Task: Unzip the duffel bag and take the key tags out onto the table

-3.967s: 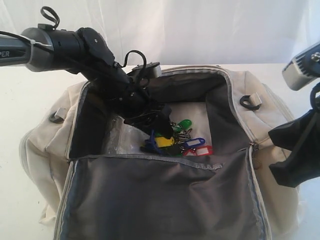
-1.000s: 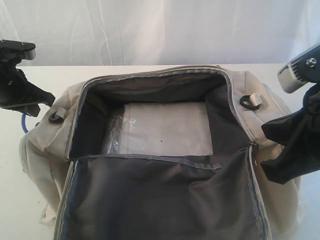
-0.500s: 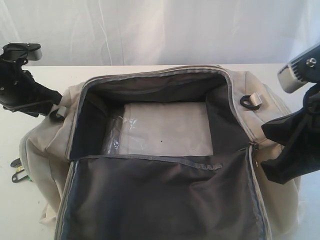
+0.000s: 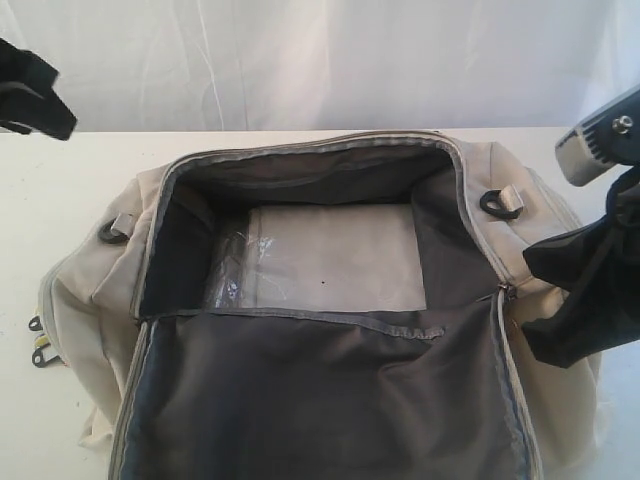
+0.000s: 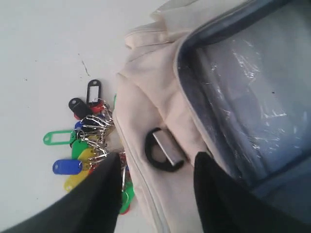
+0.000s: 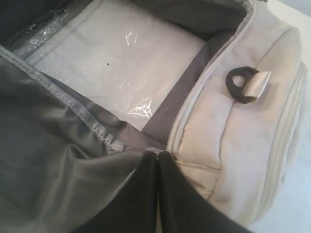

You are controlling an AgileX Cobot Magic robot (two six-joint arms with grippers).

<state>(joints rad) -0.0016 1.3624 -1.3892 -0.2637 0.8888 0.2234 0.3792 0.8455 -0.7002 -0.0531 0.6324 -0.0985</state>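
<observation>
The cream duffel bag [image 4: 90, 280] lies unzipped, its dark grey flap [image 4: 320, 400] folded toward the camera. The key tags [image 5: 85, 141], green, blue, yellow, red and black, lie in a bunch on the white table [image 5: 39, 48] against the bag's end; the exterior view shows only their edge [image 4: 38, 345]. My left gripper [image 5: 158, 160] hangs open above the bag's end with nothing between its fingers; only a bit of it shows at the exterior view's top left [image 4: 35, 95]. My right gripper [image 6: 158, 154] is shut on nothing, by the zipper's end.
A clear plastic sheet [image 4: 320, 255] covers the bag's floor and nothing lies on it. Black D-rings sit on both ends of the bag [image 4: 498, 203] [image 5: 163, 150]. A white curtain [image 4: 320, 60] closes off the back. Bare table lies left of the bag.
The left gripper carried the key tags out of the bag to its left end, let them drop on the table, and has risen up and left. The right gripper has not moved.
</observation>
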